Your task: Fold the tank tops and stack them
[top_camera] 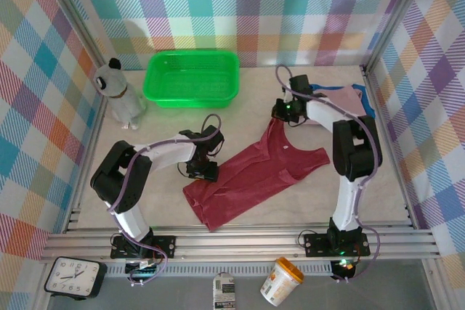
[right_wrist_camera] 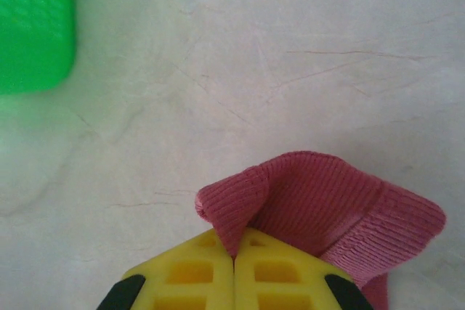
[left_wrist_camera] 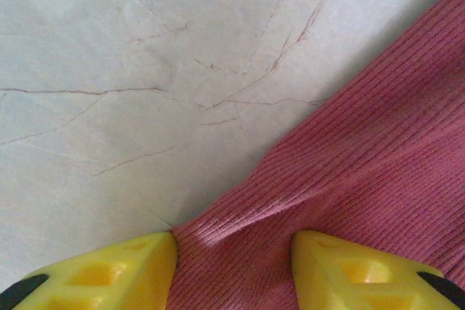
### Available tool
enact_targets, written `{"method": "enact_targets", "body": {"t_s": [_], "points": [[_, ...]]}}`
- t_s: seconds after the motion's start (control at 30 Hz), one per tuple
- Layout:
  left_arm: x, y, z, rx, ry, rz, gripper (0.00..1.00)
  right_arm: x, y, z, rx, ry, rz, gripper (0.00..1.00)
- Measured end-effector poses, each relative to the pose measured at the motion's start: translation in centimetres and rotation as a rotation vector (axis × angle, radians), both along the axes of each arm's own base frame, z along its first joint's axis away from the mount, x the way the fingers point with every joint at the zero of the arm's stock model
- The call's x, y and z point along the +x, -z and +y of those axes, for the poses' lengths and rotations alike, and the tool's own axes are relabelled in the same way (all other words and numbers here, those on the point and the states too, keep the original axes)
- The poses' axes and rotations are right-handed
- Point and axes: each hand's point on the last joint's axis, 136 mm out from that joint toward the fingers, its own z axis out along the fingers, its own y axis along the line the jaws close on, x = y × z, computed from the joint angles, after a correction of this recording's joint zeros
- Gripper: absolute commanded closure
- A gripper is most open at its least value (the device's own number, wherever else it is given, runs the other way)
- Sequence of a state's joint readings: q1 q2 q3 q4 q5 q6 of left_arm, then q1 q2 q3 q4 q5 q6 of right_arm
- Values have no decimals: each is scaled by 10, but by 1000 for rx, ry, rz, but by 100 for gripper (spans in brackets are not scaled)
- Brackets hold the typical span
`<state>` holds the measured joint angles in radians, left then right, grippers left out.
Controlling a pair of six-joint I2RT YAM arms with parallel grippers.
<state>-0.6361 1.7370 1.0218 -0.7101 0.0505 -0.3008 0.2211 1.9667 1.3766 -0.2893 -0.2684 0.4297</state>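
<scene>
The dark red tank top (top_camera: 254,179) lies spread out on the middle of the table. My right gripper (top_camera: 278,115) is at its far end, shut on a folded strap of the dark red tank top (right_wrist_camera: 320,194), which is raised off the table. My left gripper (top_camera: 203,170) is at the top's left edge, open. Its yellow fingers (left_wrist_camera: 109,274) stand apart on either side of a wrinkled strip of the red cloth (left_wrist_camera: 363,150), the left one touching the cloth's edge. The pink tank top (top_camera: 341,96) lies on the blue one (top_camera: 368,105) at the back right.
A green plastic basket (top_camera: 192,54) stands at the back centre, its corner (right_wrist_camera: 33,27) in the right wrist view. A dog figurine (top_camera: 120,96) stands at the back left. Checked walls enclose three sides. A clock (top_camera: 73,277) and a tub (top_camera: 282,281) lie beyond the front rail.
</scene>
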Motion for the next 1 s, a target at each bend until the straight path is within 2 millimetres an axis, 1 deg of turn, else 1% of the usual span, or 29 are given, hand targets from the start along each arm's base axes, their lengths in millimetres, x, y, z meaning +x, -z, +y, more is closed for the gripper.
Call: {"method": "enact_targets", "body": {"t_s": [0.07,0.13,0.23,0.3,0.53,0.77,0.83,0.9,1.0], "points": [[0,0,0,-4,-1,-4,53,0,1,-9,63,33,-4,96],[-1,1,1,-2,-1,-1,53,0,9,-18,130,72,3,96],[-2,2,1,-2,-1,0,53,-7,24,-30,208,120,30,96],[-3,2,1,-5,-1,-2,53,-10,30,-35,247,143,40,95],[-2,2,2,-11,-5,-6,53,-12,31,-38,335,155,11,94],[-3,2,2,-13,-4,-4,53,-36,45,-40,362,149,43,91],[-3,3,2,-12,-4,-3,53,-45,50,-42,362,153,52,87],[-3,4,2,-9,-4,1,53,-47,50,-45,366,156,47,85],[-3,5,3,-1,0,10,53,-45,50,-54,369,176,31,85]]}}
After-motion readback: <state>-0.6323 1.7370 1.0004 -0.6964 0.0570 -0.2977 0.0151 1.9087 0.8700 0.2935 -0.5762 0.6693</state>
